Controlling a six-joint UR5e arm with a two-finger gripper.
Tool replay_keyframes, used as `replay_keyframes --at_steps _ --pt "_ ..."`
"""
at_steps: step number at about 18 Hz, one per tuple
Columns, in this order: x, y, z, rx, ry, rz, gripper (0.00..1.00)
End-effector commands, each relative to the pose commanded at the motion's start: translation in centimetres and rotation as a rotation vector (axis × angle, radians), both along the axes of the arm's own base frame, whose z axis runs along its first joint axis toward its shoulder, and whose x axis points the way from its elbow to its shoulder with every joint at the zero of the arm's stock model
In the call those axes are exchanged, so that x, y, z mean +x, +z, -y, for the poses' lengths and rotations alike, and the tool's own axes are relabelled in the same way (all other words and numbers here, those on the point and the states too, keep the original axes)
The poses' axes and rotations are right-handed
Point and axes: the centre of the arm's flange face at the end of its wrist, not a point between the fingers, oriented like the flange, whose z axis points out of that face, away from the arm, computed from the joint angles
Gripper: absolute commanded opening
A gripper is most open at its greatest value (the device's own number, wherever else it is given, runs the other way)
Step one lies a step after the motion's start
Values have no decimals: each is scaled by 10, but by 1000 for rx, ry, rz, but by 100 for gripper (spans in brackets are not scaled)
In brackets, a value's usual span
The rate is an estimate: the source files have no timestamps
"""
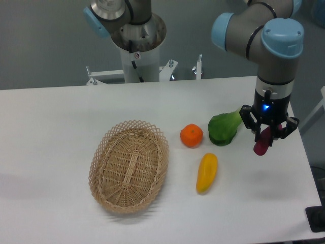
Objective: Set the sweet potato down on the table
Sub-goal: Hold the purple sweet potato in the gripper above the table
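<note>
The sweet potato (262,143) is a small reddish-purple tuber held between the fingers of my gripper (268,134) at the right side of the white table (61,132). It hangs tilted, its lower end pointing down-left, well above the tabletop. The gripper is shut on it. The upper part of the tuber is hidden by the fingers.
A green leafy vegetable (224,128) lies just left of the gripper. A round orange fruit (191,135) and a yellow-orange vegetable (206,173) lie in the middle. An oval wicker basket (129,165) stands left of centre. The table's right edge is close to the gripper.
</note>
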Motion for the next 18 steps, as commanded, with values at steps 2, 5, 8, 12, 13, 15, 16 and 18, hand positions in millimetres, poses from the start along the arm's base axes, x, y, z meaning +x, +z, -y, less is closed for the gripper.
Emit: replay_keyframes --at_steps 2,5,8,12,13,15,16,18 --pt "0 -2 0 -1 -1 1 33" --pt "0 -3 0 -3 3 4 33" --pt "0 -8 0 -7 -4 10 33" --pt "-5 -23 -3 -3 -4 -3 33" --pt "-7 -30 -4 2 -4 -13 33" --pt "-9 -48 -4 9 -4 -38 33" --pt "-11 -56 -4 18 -4 -58 33" --pt "-14 -78 -7 26 -4 -75 33"
